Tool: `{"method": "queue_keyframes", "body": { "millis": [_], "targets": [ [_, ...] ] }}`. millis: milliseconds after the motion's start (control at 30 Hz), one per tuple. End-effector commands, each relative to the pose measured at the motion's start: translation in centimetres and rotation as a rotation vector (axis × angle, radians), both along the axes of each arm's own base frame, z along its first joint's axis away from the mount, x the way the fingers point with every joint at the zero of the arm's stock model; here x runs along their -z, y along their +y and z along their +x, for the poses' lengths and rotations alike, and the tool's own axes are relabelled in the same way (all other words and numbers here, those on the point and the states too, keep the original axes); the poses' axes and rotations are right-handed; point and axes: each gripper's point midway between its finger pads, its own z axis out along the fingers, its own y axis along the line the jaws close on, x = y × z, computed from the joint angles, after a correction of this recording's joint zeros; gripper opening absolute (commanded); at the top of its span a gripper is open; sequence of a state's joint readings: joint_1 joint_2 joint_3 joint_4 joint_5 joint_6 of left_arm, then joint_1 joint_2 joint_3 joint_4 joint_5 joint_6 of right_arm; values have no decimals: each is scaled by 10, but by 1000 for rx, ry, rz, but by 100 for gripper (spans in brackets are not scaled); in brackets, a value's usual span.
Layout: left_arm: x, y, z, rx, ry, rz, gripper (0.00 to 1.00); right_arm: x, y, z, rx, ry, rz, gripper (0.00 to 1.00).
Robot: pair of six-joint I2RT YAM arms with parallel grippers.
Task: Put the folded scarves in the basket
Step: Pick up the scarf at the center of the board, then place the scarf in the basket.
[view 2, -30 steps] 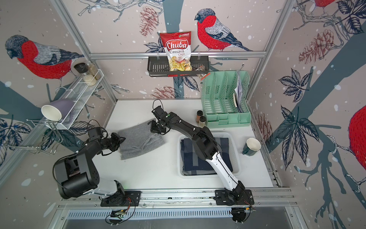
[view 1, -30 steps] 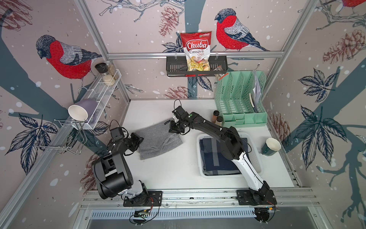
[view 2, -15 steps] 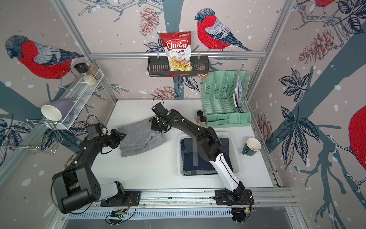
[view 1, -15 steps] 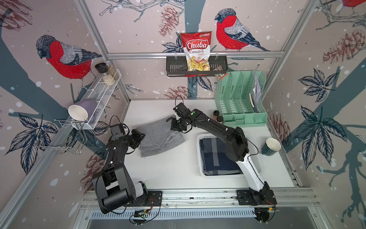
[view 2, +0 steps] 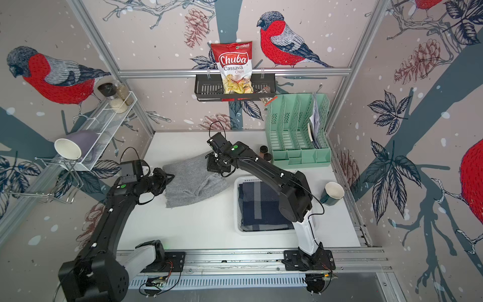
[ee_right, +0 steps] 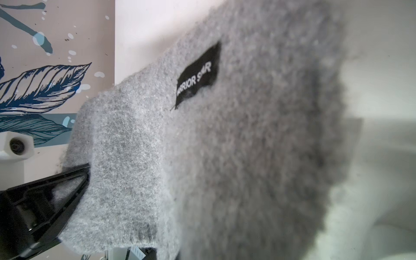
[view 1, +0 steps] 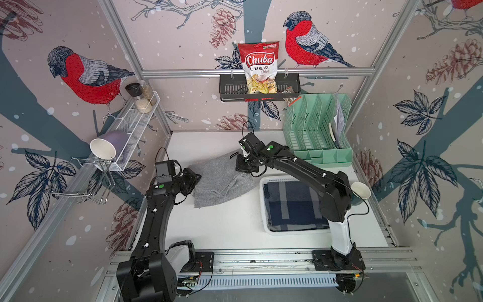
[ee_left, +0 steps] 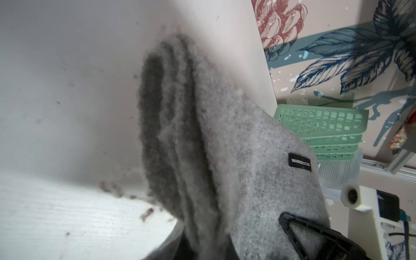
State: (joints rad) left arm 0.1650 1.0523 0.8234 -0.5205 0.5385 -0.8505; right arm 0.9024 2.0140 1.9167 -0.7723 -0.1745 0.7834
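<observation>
The folded scarf (view 1: 219,183) (view 2: 190,183) is grey and fuzzy with a small black label, and it is left of the basket in both top views. My left gripper (view 1: 196,179) (view 2: 170,177) is shut on its left edge. My right gripper (view 1: 241,163) (view 2: 213,162) is shut on its far right corner. Grey cloth (ee_left: 247,157) (ee_right: 225,135) fills both wrist views and hides most of my own fingertips. The white basket (view 1: 262,204) (view 2: 236,204) sits at the right front with a folded navy plaid cloth (view 1: 292,206) inside. My right arm reaches across its far edge.
A mint-green file organiser (view 1: 316,136) stands at the back right, with two small dark jars (view 2: 264,153) beside it. A teal mug (view 1: 360,189) is right of the basket. A black rack (view 1: 258,90) with a chips bag hangs on the back wall. A white wire shelf (view 1: 130,130) runs along the left wall.
Both grippers have moved right, toward the basket, carrying the grey scarf between them. The left arm has stretched out further over the table.
</observation>
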Motion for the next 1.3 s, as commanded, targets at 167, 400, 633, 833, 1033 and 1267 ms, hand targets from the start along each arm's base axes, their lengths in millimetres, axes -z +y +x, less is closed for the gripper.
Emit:
{"method": "queue_keyframes", "body": {
  "millis": [167, 400, 633, 833, 1033, 1267],
  "targets": [
    [-27, -57, -18, 39, -1, -33, 0, -23, -56, -19, 46, -56, -40, 0],
    [-45, -111, -30, 117, -27, -52, 0, -22, -111, -40, 100, -60, -85, 0],
    [-55, -172, -43, 209, -37, -83, 0, -25, -165, -53, 186, -67, -137, 0],
    [-53, -226, -60, 288, -30, -86, 0, -25, -223, -63, 280, -66, -218, 0],
    [-46, -275, -79, 364, -17, -69, 0, -22, -275, -75, 387, -59, -257, 0],
    [-35, -313, -93, 440, 4, -59, 0, -16, -323, -79, 515, -89, -308, 0]
  ]
}}
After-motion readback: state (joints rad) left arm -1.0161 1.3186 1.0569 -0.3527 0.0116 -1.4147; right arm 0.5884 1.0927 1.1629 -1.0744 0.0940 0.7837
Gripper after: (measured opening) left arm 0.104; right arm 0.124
